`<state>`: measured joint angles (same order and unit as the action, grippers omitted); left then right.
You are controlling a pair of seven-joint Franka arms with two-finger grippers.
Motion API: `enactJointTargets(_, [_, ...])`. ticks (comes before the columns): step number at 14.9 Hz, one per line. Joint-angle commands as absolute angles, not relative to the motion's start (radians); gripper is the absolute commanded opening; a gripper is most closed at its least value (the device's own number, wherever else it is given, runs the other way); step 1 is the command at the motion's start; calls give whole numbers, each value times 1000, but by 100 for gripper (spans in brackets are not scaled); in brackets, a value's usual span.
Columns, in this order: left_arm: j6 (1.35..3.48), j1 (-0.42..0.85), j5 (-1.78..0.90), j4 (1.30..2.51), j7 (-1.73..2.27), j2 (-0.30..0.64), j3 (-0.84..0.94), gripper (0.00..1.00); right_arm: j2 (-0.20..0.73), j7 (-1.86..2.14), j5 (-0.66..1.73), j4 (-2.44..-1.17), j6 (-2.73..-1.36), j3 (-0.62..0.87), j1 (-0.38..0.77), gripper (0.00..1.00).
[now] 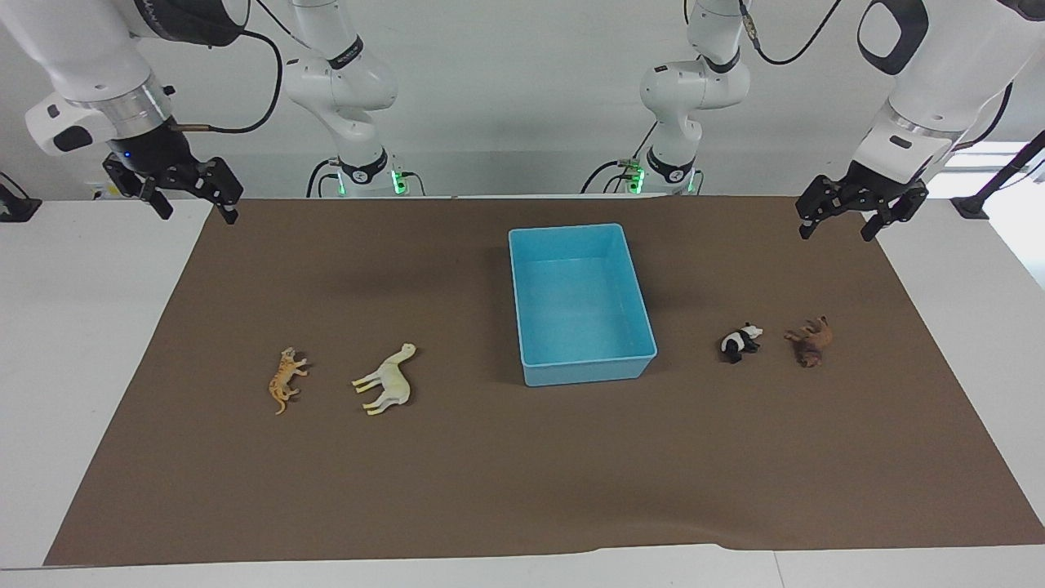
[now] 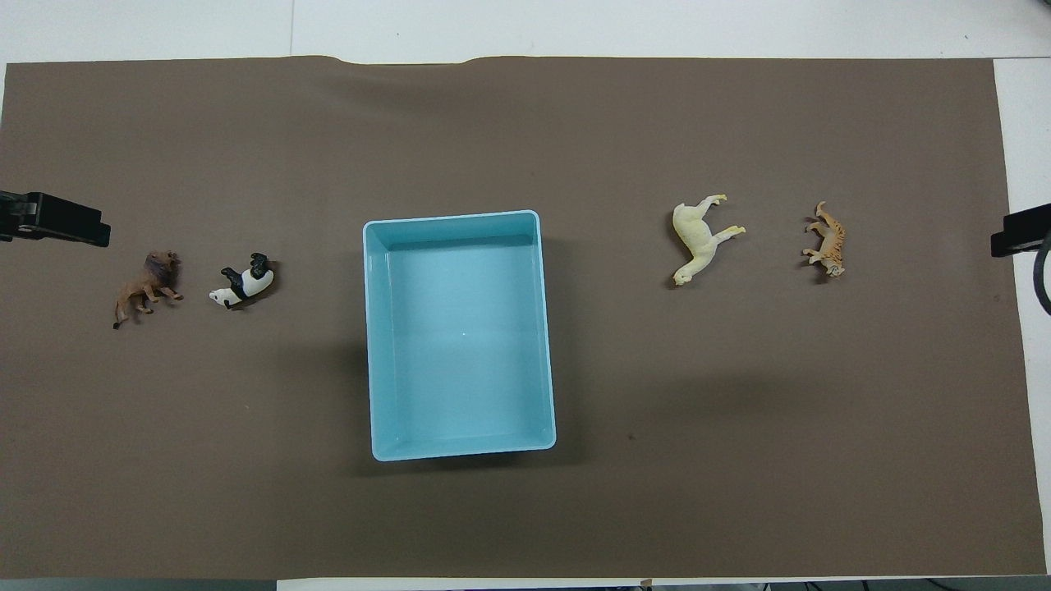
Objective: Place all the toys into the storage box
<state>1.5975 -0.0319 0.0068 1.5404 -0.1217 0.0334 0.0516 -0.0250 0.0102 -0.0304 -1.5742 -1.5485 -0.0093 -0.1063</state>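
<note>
Both arms wait raised over the side edges of the brown mat: the left gripper hangs over the mat's side edge at the left arm's end of the table, its two fingers spread apart with nothing between them, and the right gripper hangs by the side edge at the right arm's end, fingers likewise parted and holding nothing. In the overhead view only their dark tips show at the side edges of the frame. The strip of mat between the two grippers and the box holds the toys. The light blue storage box sits in the middle of the mat, long side running away from the robots, open on top, with no toy inside. All four toys lie on their sides on the mat, level with the part of the box farthest from the robots. Toward the left arm's end lie the panda and, just beside it and closer to the mat's edge, the brown lion-like animal; the two are apart, not touching. Toward the right arm's end lie the cream-white horse and, near it on the outer side, the orange tiger, also apart. Open mat separates each pair from the box walls. Farther from the robots than the toys, the mat is bare up to its edge, where white table shows.
</note>
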Motion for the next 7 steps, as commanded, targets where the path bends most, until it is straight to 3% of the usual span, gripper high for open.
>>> enactJointTargets(1, [1624,-25,17,1580,-133,3,44,100,-29,-9,-38,-1572,-1549,2,-114,100])
enactJointTargets(7, [1629,-23,17,1583,-124,3,44,100,-41,-12,-41,-1582,-1549,0,-124,100])
